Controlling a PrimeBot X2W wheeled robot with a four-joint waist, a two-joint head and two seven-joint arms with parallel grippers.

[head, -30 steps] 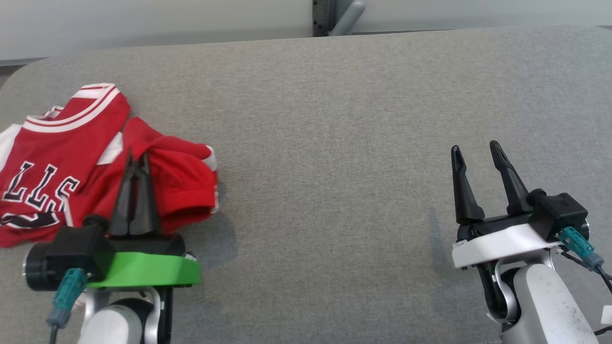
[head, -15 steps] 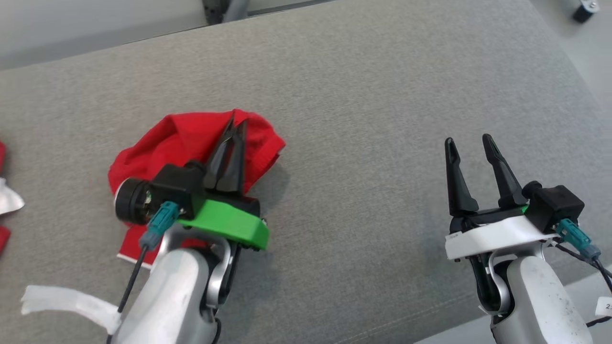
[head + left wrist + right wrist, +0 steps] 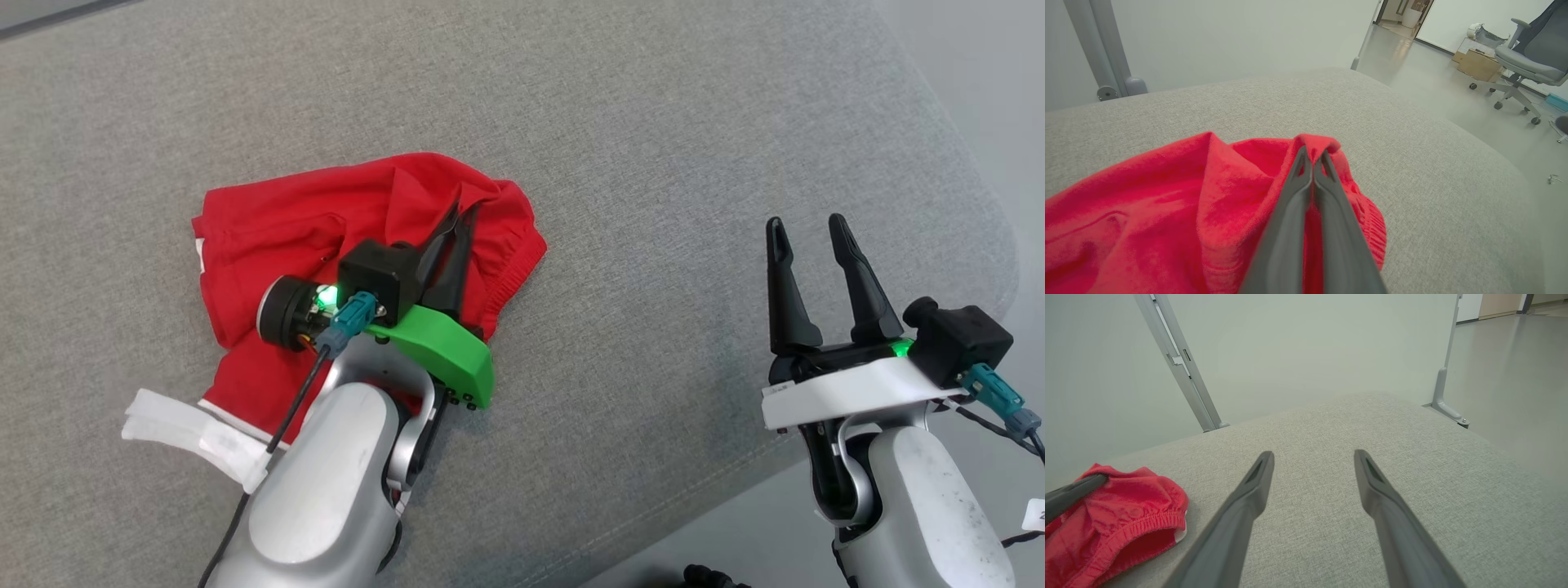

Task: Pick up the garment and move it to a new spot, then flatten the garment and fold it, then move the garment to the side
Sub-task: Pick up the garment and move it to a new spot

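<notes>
The garment lay on the padded tabletop, left of ctr in head view. L gripper sat over its right part, tips at a raised fold nr the far edge. R gripper stood well apart to the right, above bare top nr the front-right corner. Office chair & box stood on the floor beyond.

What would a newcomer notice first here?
The bright red garment, bunched on the grey padded surface left of centre. The left gripper is shut on a fold near its edge, while the right gripper hangs open over bare fabric near the surface's corner.
</notes>
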